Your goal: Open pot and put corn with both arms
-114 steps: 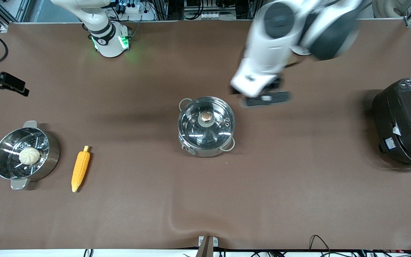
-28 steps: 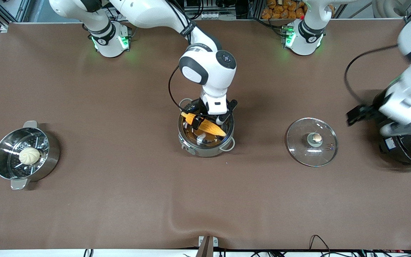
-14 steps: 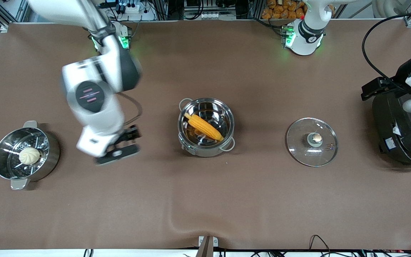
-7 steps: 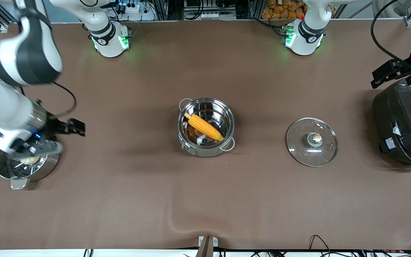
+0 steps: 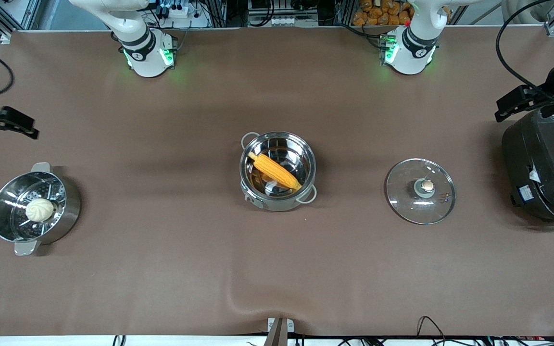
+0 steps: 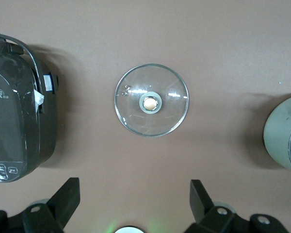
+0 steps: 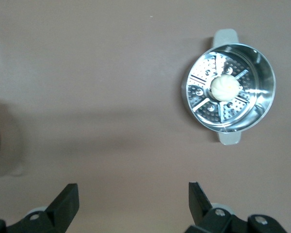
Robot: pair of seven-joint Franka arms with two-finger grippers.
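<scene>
The counter is covered by a brown mat, on which a raised wrinkle is seen at the edge nearest the front camera. At its middle the pot is set, uncovered. The glass lid is laid flat on the mat beside the pot, knob upward, toward the left arm's end. A black rice cooker is placed at that end. At the right arm's end a steel steamer pot is set. The two arm bases are mounted along the edge farthest from the front camera.
</scene>
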